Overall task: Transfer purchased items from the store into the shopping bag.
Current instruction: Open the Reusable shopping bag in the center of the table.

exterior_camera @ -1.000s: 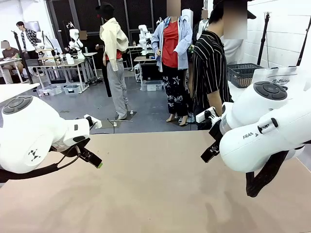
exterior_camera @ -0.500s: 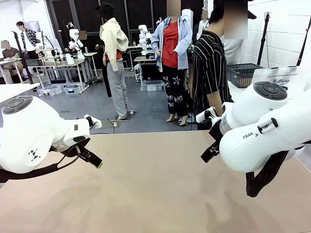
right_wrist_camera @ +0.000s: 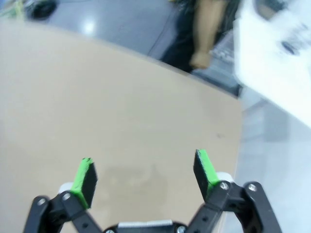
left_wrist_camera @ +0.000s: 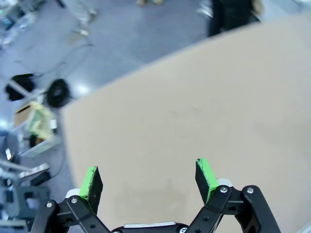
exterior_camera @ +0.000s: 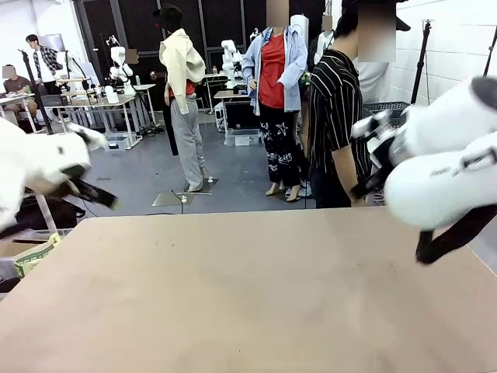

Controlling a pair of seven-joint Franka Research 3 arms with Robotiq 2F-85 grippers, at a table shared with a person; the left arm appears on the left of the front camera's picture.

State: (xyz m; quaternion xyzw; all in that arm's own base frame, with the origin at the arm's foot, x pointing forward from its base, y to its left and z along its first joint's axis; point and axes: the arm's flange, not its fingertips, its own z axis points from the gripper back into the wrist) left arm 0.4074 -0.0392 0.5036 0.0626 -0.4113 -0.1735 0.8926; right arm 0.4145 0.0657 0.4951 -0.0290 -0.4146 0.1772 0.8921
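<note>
Tan tabletop (exterior_camera: 233, 295) is seen beneath both arms. The left gripper (left_wrist_camera: 148, 177) and the right gripper (right_wrist_camera: 143, 172) are each held spread wide above it, green pads well apart. Past the table's far edge, a blurred whitish shopping bag (right_wrist_camera: 272, 53) is seen near a person's hand (right_wrist_camera: 199, 59).

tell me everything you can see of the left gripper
The left gripper is black, built of jointed linkages held by silvery pins, and its two fingers end in bright green pads. The jaws stand wide open with nothing between them. It hangs above the bare tan table, near one of the table's corners, and appears to touch nothing. The grey floor lies beyond the table edge.
</note>
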